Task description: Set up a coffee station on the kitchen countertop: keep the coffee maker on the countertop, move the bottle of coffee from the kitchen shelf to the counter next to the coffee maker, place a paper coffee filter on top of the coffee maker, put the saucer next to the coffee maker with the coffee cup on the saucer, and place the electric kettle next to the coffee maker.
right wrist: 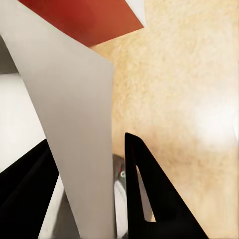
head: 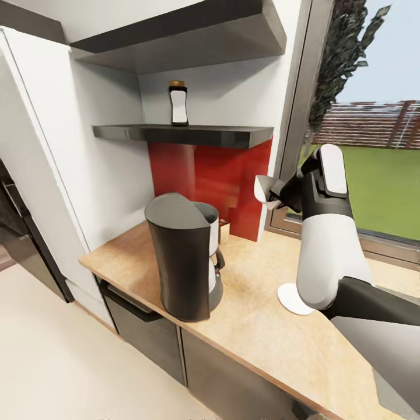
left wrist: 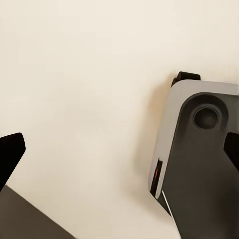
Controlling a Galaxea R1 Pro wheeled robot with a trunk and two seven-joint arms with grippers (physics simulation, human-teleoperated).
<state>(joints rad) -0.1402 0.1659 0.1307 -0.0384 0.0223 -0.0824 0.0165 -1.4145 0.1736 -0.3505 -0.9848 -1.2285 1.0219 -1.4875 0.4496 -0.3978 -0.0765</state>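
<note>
The coffee maker (head: 185,259) stands on the kitchen countertop (head: 262,326) near its front edge. High on the dark shelf (head: 192,134) stands the bottle of coffee (head: 178,105). My right gripper (head: 272,195) hovers above the counter by the red backsplash, shut on a white paper coffee filter (head: 262,188). In the right wrist view the filter (right wrist: 74,114) runs between the fingers (right wrist: 144,194). The saucer (head: 289,300) lies on the counter, partly hidden by my right arm. My left gripper (left wrist: 119,154) is open over the floor. The electric kettle is out of view.
A second shelf (head: 181,35) hangs higher up. A window (head: 373,146) runs along the counter's far right. A small pale object (head: 224,231) peeks out behind the coffee maker; I cannot tell what it is. My base (left wrist: 199,149) sits on the cream floor.
</note>
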